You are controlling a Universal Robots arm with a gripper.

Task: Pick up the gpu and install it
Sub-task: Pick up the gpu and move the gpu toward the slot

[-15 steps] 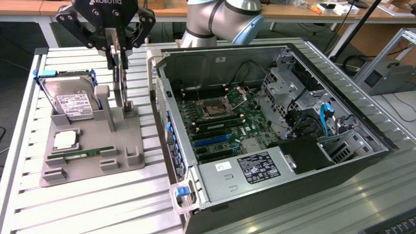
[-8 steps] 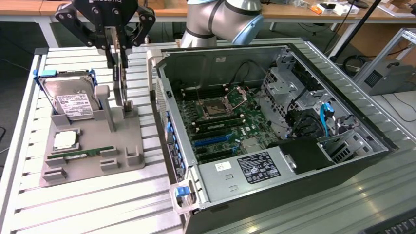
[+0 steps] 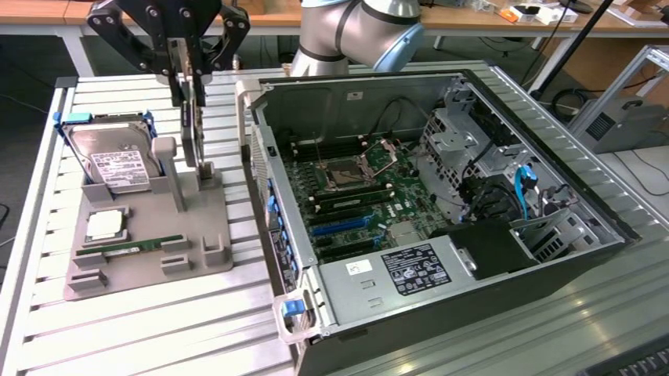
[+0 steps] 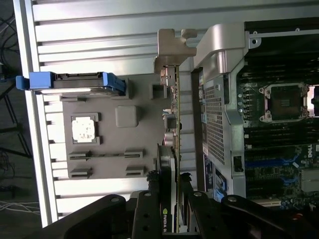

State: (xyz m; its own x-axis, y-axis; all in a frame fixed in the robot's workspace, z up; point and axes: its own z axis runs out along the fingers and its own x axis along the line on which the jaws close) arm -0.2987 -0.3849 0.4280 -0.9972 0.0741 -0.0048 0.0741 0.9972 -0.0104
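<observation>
exterior view: the gripper (image 3: 188, 74) is clamped on the top edge of the gpu (image 3: 191, 129). the gpu stands upright on edge at the far end of the holder (image 3: 146, 270), on the exterior view's left of the open case (image 3: 471, 313). the grasp looks made. moving it to the case and installing it are left.

wrist view: the gpu (image 4: 175, 124) runs straight out from the gripper (image 4: 172, 209), with its bracket (image 4: 172, 50) at the far end, beside the case (image 4: 219, 45).

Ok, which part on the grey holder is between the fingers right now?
The gpu, the thin dark card standing on edge beside the case, clamped between the fingers. The hard drive, processor and memory stick sit apart from them.
</observation>
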